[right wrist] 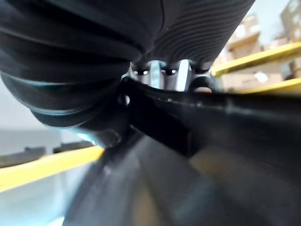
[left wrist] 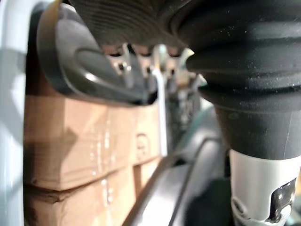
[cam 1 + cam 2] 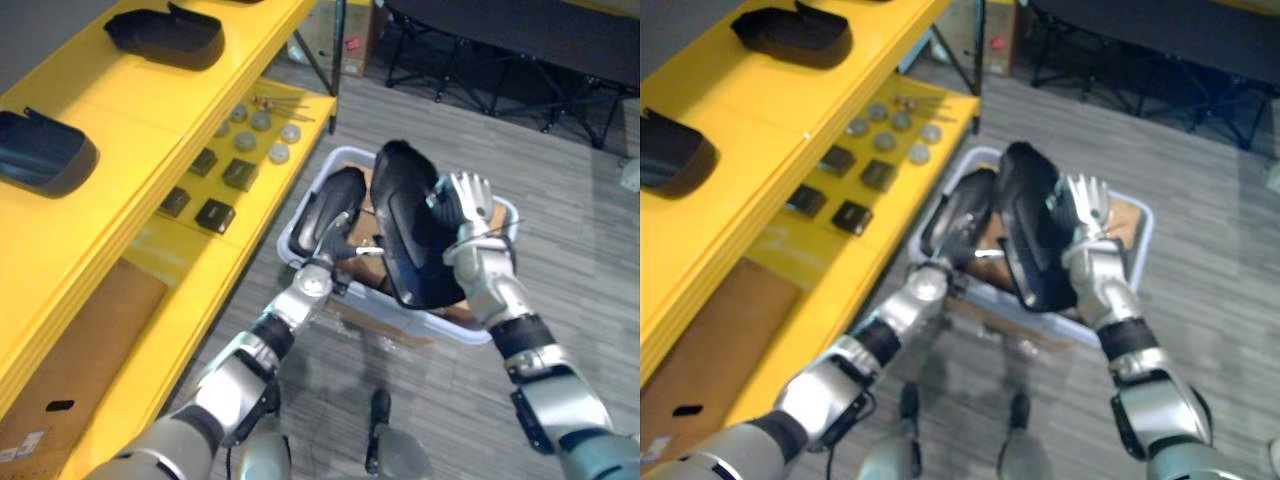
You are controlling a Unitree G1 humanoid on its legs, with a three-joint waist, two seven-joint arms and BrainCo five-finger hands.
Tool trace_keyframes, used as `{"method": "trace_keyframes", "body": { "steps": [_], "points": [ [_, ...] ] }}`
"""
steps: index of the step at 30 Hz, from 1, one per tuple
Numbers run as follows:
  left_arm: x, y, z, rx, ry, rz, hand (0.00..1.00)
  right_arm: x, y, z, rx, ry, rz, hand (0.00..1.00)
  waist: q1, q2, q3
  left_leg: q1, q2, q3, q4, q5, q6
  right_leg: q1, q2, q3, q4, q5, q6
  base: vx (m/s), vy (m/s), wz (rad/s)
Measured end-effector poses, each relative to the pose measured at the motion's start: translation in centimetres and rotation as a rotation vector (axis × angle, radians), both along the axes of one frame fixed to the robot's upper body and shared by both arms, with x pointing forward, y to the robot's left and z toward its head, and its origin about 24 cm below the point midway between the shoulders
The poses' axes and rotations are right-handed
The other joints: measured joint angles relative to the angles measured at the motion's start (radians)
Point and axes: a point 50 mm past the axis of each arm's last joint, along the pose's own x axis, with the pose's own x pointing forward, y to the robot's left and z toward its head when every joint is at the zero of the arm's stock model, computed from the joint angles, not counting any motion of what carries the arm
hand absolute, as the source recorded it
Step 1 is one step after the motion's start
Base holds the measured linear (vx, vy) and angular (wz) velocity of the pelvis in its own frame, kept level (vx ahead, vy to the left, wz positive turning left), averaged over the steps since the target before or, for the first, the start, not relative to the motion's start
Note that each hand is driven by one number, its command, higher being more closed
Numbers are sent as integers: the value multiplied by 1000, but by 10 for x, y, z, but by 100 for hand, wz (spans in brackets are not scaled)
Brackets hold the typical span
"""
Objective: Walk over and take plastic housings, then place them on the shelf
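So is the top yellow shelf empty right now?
No, a far housing and a near housing lie on the top shelf.

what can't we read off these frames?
- Left hand fingers: hard to make out in front of the black plastic housing in the pale plastic bin; left wrist view too close, blurred.
- Bin contents: partly covered by the large black housing gripped in the right hand.
- Small round and square parts on the yellow shelf: too small to identify.
- Shelved black housing: cut off by the eye views' left edge.

Glossy black plastic housing (image 3: 400,225)
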Motion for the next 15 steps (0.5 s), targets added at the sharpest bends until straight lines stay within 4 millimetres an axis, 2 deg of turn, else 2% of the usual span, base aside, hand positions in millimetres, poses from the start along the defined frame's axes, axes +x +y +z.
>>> {"method": "trace_keyframes", "body": {
  "steps": [6,11,15],
  "points": [
    [1,-3,3,-126,62,15,0,0,9,-2,4,4,21,100,0,0,0,3,2,5,0,0,0,0,1,1,0,0,-1,-1,-1,-1],
    [1,-1,0,-161,94,30,0,1,23,-2,-15,5,59,100,0,-1,0,4,3,10,0,0,0,0,1,4,-7,0,-1,-4,-7,-2],
    [1,0,-1,-160,97,39,0,3,22,-5,-32,17,51,100,1,-1,0,1,3,11,-1,0,0,-2,1,4,-7,0,-1,0,0,0]
  ]
}}
